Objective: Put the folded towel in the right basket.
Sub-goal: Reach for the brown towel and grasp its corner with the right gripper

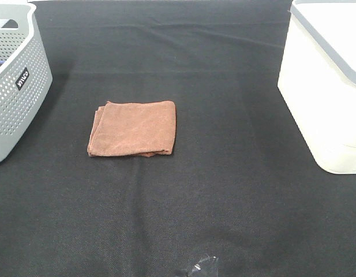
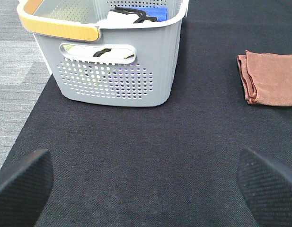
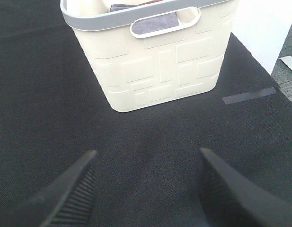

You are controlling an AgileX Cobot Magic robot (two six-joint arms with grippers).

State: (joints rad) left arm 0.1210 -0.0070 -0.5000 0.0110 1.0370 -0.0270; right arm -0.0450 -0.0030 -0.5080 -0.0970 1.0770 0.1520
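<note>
L gripper and R gripper have black ribbed fingers spread wide, holding nothing, over the black cloth-covered table. The folded rust-brown terry towel lies flat approx. mid-table. It is btw the grey perforated plastic basket and the cream plastic basket w/ grey rim, apart from both.

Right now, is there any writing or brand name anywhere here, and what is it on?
Black tag with white letters on the grey basket: tilted, too blurred to read.
Cream basket, towel, black table cover: no text visible.
</note>
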